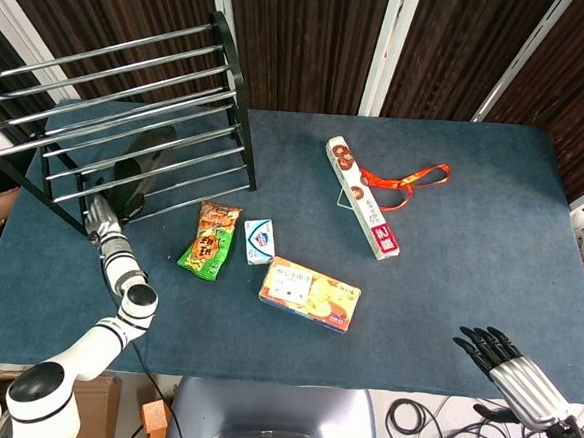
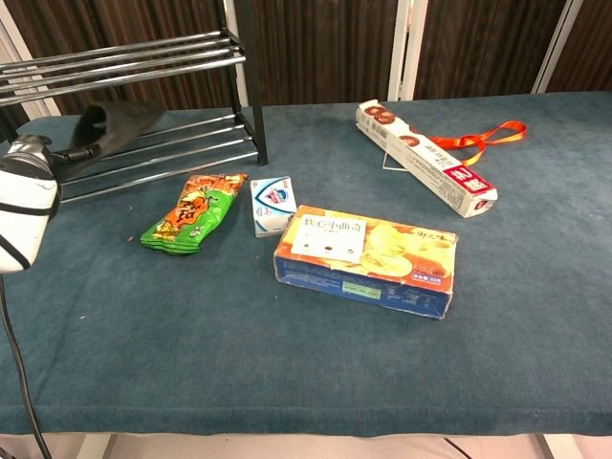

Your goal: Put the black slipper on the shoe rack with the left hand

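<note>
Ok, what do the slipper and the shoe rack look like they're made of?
The black slipper looks like soft rubber or foam: matte black with no shine, though that's a guess from its look. The shoe rack appears to be metal: glossy chrome-like tubes with bright highlights, set in a black painted frame.

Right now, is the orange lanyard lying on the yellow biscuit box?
No, the orange lanyard lies beside the long white box, apart from the yellow biscuit box.
</note>
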Action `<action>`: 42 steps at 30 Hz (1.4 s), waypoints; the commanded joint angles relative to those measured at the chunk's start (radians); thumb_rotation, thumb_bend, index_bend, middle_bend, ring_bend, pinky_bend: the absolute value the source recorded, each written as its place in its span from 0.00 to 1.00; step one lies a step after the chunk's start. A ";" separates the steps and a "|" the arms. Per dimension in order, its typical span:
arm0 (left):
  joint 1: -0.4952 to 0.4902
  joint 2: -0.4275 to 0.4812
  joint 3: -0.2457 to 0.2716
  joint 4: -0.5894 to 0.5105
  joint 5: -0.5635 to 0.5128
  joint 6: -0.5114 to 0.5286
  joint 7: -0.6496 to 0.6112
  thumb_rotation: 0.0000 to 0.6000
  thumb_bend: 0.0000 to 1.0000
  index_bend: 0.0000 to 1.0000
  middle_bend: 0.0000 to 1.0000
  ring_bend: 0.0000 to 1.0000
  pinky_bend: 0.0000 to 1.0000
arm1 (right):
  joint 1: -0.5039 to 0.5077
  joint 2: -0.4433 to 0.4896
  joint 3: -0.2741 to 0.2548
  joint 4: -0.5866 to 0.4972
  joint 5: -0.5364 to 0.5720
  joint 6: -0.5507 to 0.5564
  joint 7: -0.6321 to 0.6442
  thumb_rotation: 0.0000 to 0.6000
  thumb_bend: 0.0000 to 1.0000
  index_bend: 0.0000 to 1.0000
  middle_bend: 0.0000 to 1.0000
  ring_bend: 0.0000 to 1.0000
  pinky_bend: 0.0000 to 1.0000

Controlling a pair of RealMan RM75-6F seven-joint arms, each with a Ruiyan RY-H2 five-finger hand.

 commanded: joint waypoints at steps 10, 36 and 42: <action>0.005 0.002 0.021 -0.034 0.065 0.012 -0.002 0.51 0.34 0.00 0.15 0.07 0.13 | 0.001 0.000 -0.003 -0.006 0.002 -0.012 -0.008 1.00 0.09 0.00 0.00 0.00 0.00; 0.193 0.202 0.143 -0.671 0.071 0.161 0.121 0.74 0.33 0.00 0.16 0.10 0.23 | -0.004 -0.008 -0.002 -0.020 0.006 -0.022 -0.054 1.00 0.09 0.00 0.00 0.00 0.00; 0.209 0.221 0.182 -0.702 0.172 0.169 0.049 0.75 0.35 0.00 0.16 0.10 0.20 | -0.004 -0.009 -0.001 -0.014 0.015 -0.029 -0.047 1.00 0.09 0.00 0.00 0.00 0.00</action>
